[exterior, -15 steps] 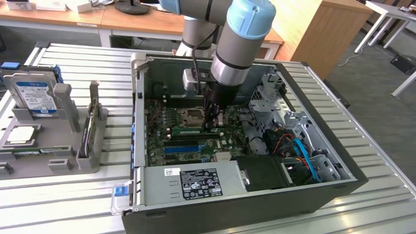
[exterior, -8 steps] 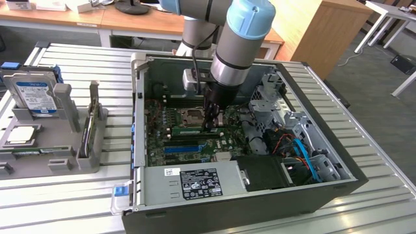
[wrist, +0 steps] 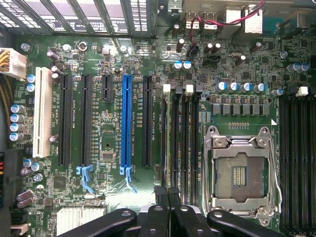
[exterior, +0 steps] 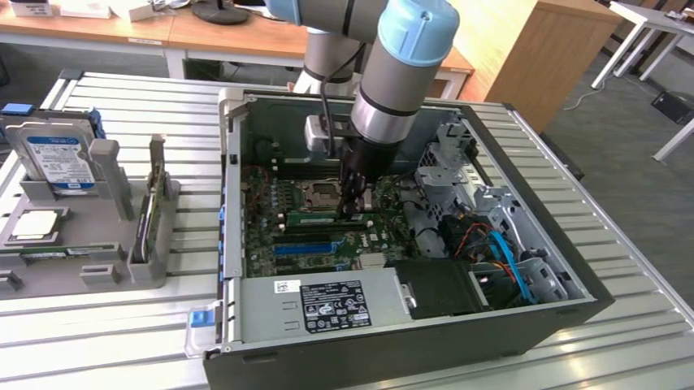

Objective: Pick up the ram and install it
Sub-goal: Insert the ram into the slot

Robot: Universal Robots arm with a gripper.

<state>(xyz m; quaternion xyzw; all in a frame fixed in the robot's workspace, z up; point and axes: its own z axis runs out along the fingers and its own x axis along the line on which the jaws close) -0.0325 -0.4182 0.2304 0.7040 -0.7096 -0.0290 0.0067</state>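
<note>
The ram (exterior: 317,218) is a thin green stick standing on edge in a memory slot on the motherboard, just to the exterior view's left of the black fingers. My gripper (exterior: 350,210) reaches straight down into the open computer case and is shut on the ram near one end. In the wrist view the ram (wrist: 166,138) appears edge-on as a thin line running away from the gripper (wrist: 166,193). It lies along the outermost black memory slot, whose white latch (wrist: 166,88) is at the far end.
The empty CPU socket (wrist: 239,173) lies beside the memory slots, and a long blue slot (wrist: 126,123) on the other side. The power supply (exterior: 325,302) and drive cage (exterior: 477,195) crowd the case. A grey fixture (exterior: 103,244) outside holds a hard drive (exterior: 54,158).
</note>
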